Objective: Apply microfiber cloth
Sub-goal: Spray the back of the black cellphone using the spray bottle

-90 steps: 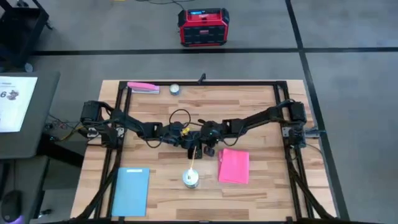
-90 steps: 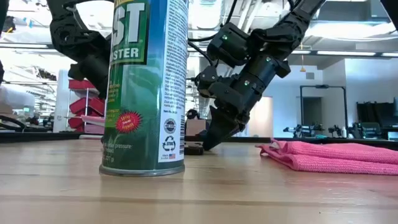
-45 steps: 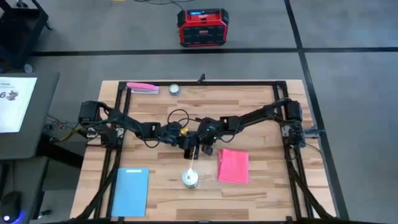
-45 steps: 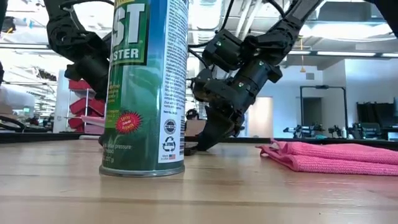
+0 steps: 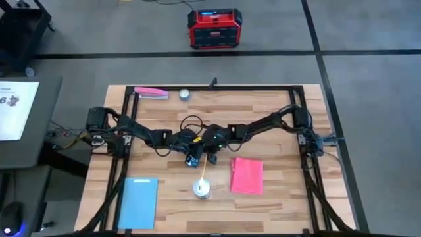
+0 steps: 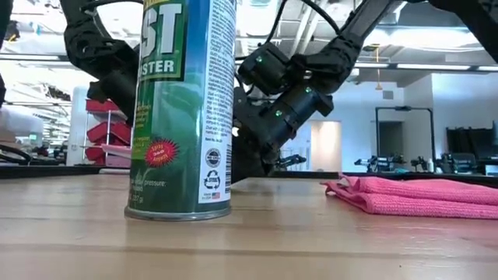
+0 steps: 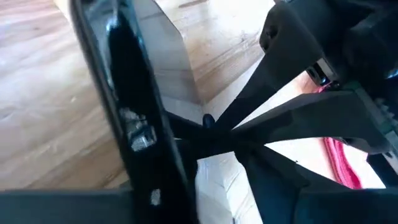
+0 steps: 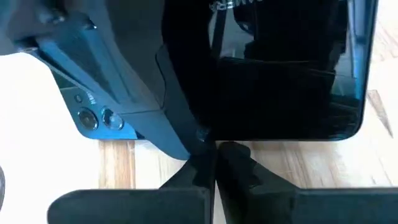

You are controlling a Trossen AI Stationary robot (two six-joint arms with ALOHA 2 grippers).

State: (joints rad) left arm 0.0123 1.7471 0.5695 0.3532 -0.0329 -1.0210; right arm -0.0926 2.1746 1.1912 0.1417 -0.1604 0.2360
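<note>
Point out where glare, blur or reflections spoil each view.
Low view: bright ceiling lights wash out the room behind the spray can. Right wrist view: the black phone screen mirrors the arm above it. Left wrist view: close parts are blurred, the microfiber cloth only a sliver. High view: even light.

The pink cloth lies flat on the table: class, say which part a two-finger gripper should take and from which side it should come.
Take the cloth at an edge or corner, coming from above. It lies flat and folded, so there is nothing to close on at its middle. The low view shows layered edges facing the can, which probably give the best pinch.
</note>
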